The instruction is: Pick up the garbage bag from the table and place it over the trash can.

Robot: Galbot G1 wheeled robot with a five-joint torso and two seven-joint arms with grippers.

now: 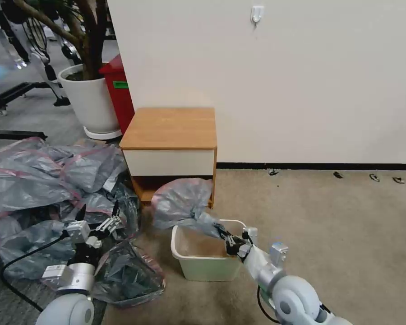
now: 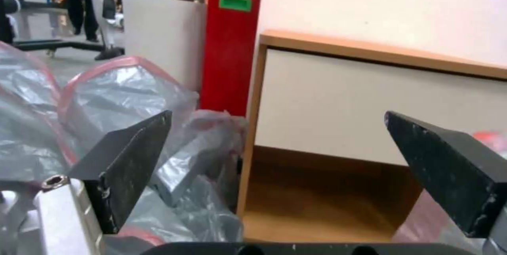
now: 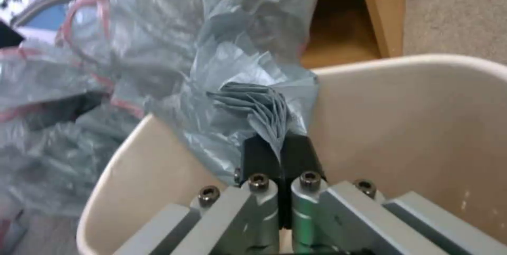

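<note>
The garbage bag (image 1: 182, 203), crinkled grey plastic, billows in front of the table's (image 1: 169, 128) lower shelf. My right gripper (image 1: 224, 235) is shut on a bunched fold of the bag (image 3: 253, 100), just above the open mouth of the cream trash can (image 1: 206, 266). In the right wrist view, the gripper (image 3: 279, 146) pinches the plastic over the trash can's inner wall (image 3: 417, 128). My left gripper (image 1: 99, 214) hangs open over the heap of bags on the floor. Its black fingers (image 2: 132, 160) stand wide apart, facing the table's white drawer front (image 2: 370, 100).
A big heap of grey bags (image 1: 36, 180) with pink bands covers the floor to the left. A tall red bin (image 1: 119, 92) and a white plant pot (image 1: 90, 101) stand behind it against the wall. Beige carpet (image 1: 325, 225) lies open to the right.
</note>
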